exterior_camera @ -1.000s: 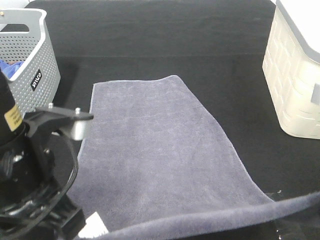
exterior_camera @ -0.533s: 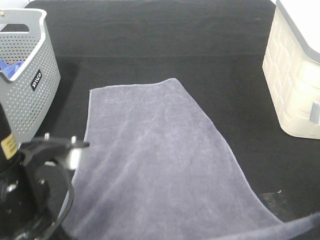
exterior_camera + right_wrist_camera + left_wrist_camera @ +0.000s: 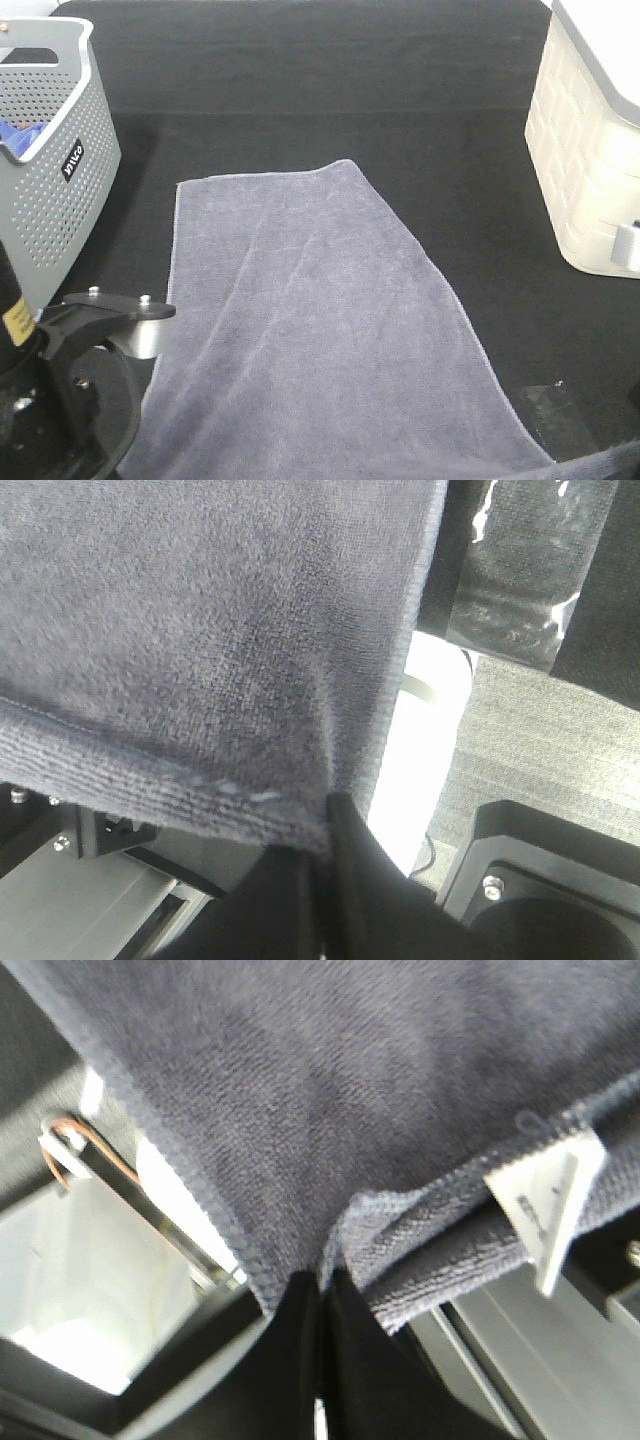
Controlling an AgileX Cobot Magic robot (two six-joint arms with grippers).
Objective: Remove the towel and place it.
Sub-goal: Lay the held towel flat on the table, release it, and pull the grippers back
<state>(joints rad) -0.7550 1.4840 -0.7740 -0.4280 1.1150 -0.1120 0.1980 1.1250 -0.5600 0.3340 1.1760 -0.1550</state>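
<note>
While tight in left gripper (image 3: 320,1295) and right gripper (image 3: 326,830), rectangular grey terry towel (image 3: 300,320).

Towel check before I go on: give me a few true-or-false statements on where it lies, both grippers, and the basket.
The towel lies inside the basket. False: it is spread on the table, outside the basket.
The left gripper is shut on the towel's edge. True.
The right gripper is open and empty. False: it is shut on the towel.
A blue cloth sits in the basket. True.
</note>
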